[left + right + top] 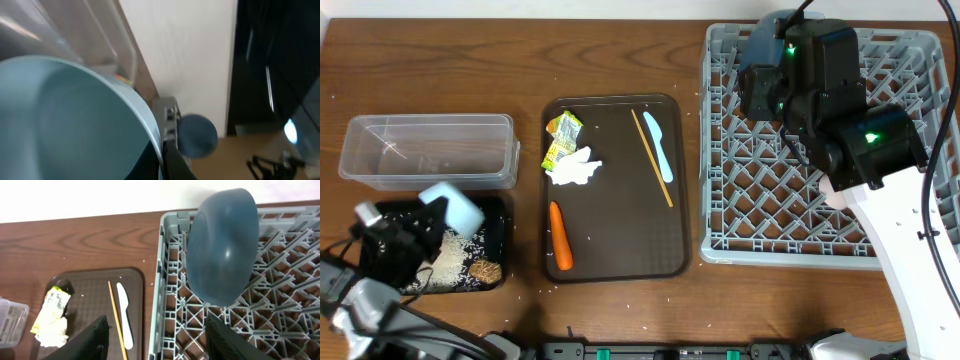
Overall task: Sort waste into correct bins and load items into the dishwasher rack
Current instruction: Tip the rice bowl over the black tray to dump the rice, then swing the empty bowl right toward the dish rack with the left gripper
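Left gripper (438, 212): I see it clamped tight on the wall of the light blue cup (457, 207), at the lower left of the overhead frame.
Light blue cup: it is tipped and held over the black tray (498, 238). Its rim fills the left half of the left wrist view.
Black tray: white food bits (470, 265) lie in it. The clear box (428, 150) sits just above it in the frame.
Right gripper (155, 332): the jaws stand partly apart and I see nothing between them. It hangs over the dishwasher rack (790, 215) at the upper right.
Dark blue plate (222, 245): it stands on edge near the rack's upper left corner, just ahead of my right fingers.
Serving tray (620, 250): it sits at the centre of the frame, between the bins and the rack.
On the serving tray: the wrapper (562, 135) and tissue (575, 168) touch at the upper left, and the carrot (560, 238) lies at the lower left. The chopsticks (652, 158) and light blue utensil (659, 147) lie side by side at the upper right.
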